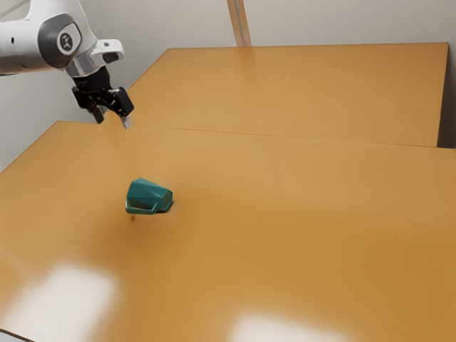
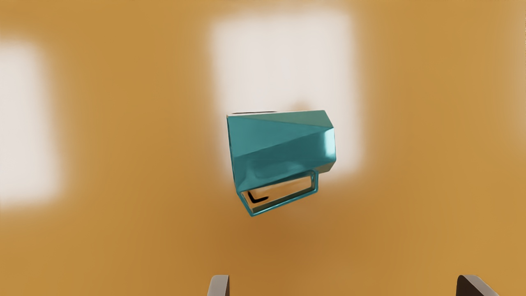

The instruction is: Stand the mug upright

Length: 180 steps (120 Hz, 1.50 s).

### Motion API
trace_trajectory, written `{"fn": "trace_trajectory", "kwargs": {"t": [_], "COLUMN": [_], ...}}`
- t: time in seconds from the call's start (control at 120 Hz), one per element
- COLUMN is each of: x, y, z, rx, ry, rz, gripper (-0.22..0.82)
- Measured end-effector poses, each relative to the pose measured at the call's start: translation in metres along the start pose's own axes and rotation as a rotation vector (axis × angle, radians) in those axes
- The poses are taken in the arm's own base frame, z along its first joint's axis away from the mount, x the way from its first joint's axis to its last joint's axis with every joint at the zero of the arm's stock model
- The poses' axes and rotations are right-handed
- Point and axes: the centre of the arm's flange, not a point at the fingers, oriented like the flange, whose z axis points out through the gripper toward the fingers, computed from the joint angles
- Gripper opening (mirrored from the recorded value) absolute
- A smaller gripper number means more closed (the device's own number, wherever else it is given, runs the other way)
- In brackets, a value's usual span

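Closest to me is the near part of the big orange table (image 1: 235,242), with a bright patch of light (image 1: 60,306) at the lower left of the exterior view. The mug (image 1: 149,194) is lying on its side on the table, left of the middle. Its flat sides, and maybe its handle (image 2: 283,203), probably stop it from rolling. The black gripper (image 1: 114,119) hangs in the air at the upper left. Its jaws are wide apart with nothing between them, I think so there is room for the mug. The mug's long way runs from left to right in the exterior view, dipping a little to the right. The fat end, which looks like the mouth, points left. The thin end, likely the bottom, points right. The handle is on the side near me.
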Motion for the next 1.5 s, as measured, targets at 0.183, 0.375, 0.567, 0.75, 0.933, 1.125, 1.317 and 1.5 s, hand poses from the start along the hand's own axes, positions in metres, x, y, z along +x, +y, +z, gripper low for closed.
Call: {"fn": "trace_trajectory", "kwargs": {"t": [0.183, 0.375, 0.567, 0.75, 0.933, 1.125, 1.317, 1.5], "x": [-0.003, -0.036, -0.073, -0.074, -0.080, -0.083, -0.072, -0.066], "y": [0.005, -0.019, -0.076, -0.102, -0.098, -0.094, -0.089, -0.074], "z": [0.011, 0.051, 0.088, 0.115, 0.155, 0.181, 0.208, 0.220], "rx": [-0.009, -0.109, -0.268, -0.348, -0.340, -0.240, -0.169, -0.163], "ry": [-0.006, 0.041, 0.186, 0.289, 0.322, 0.383, 0.408, 0.424], "rz": [0.001, -0.106, -0.363, -0.467, -0.415, -0.314, -0.266, -0.221], "gripper": [0.60, 0.60, 0.60, 0.60, 0.60, 0.59, 0.59, 0.59]}}
